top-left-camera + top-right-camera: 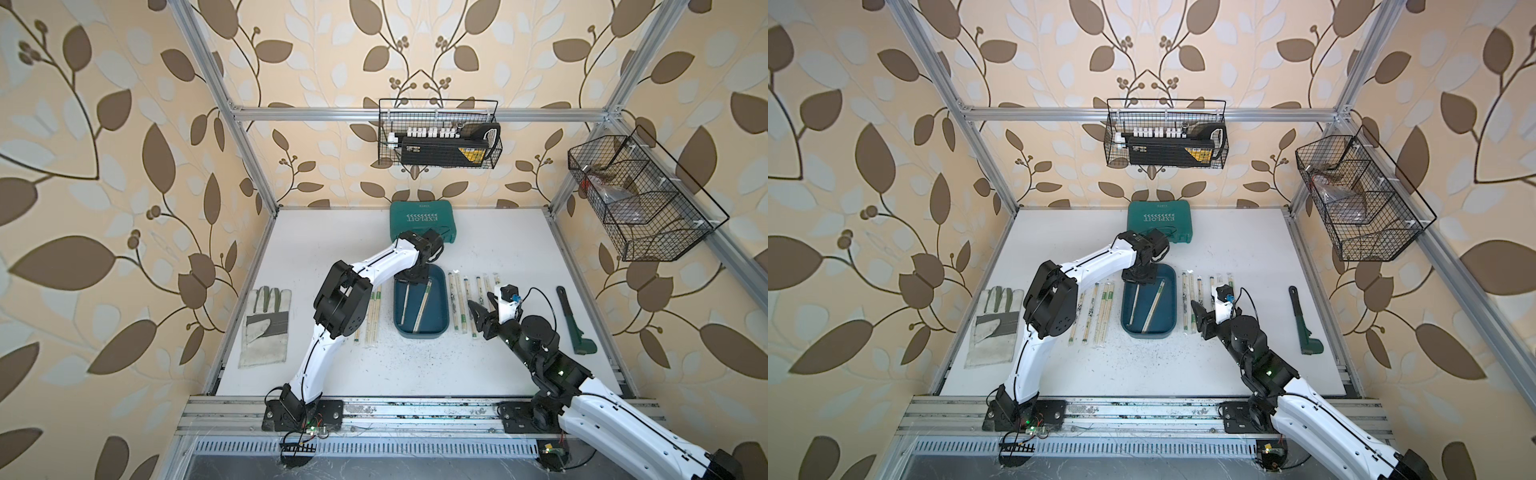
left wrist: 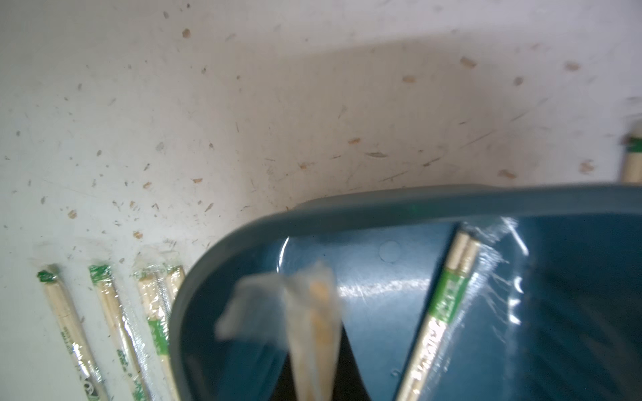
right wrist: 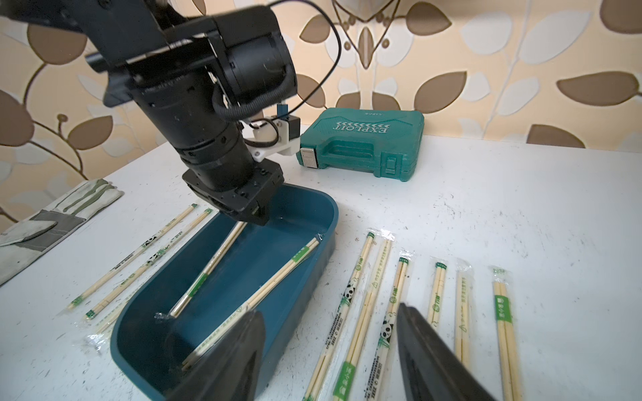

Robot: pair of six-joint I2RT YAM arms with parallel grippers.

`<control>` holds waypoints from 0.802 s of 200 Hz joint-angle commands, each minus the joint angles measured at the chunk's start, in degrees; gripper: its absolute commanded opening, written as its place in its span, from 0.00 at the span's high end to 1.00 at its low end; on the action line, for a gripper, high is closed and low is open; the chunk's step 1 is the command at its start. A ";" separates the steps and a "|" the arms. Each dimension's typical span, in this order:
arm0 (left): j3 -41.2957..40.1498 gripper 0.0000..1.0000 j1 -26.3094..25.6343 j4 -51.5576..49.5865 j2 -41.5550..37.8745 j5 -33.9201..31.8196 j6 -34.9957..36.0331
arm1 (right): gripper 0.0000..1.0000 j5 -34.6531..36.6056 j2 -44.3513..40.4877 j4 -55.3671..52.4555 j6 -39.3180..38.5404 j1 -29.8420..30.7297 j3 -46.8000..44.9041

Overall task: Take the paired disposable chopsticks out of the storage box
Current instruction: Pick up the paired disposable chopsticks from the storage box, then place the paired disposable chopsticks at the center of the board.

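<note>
left gripper [image 3: 248,217] clamps one wrapped chopstick pair [image 3: 208,267] at the far end of the teal storage box [image 3: 324,260], a second pair [image 3: 277,277] lying beside it. right gripper [image 3: 330,309] hangs wide over loose pairs [image 3: 348,291]; green tool case [image 3: 361,145] sits behind, at the tabletop's far edge.

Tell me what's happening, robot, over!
Left gripper shut on one chopstick pair in storage box. Right gripper open, empty. Second pair loose inside. Nothing blocking.

Both top views look steeply down from overhead on the whole table [image 1: 415,374]. Left wrist view hangs close over the storage box [image 2: 382,205]; right wrist view, low, faces the same box
</note>
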 commanded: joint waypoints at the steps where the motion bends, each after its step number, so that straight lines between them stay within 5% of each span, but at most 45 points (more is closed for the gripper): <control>1: 7.36 1.00 0.71 -6.66 -6.79 1.92 2.98 | 0.37 -0.32 -0.31 0.66 -0.32 0.27 -0.59; 55: 21.75 1.00 1.35 -21.52 -9.48 -3.28 6.75 | 0.37 -0.40 -0.55 0.61 -0.40 0.28 -0.51; 78: 21.48 1.00 3.72 -25.38 -11.96 -3.64 8.01 | 0.37 -0.40 -0.66 0.53 -0.40 0.26 -0.55; 118: 0.74 1.00 10.64 -21.22 -19.84 -5.22 10.18 | 0.37 -0.47 -1.15 0.42 -0.22 0.31 -0.60; 160: -24.10 1.00 21.79 -3.94 -27.01 -3.42 14.76 | 0.37 -1.10 -1.25 0.73 0.04 0.27 -0.78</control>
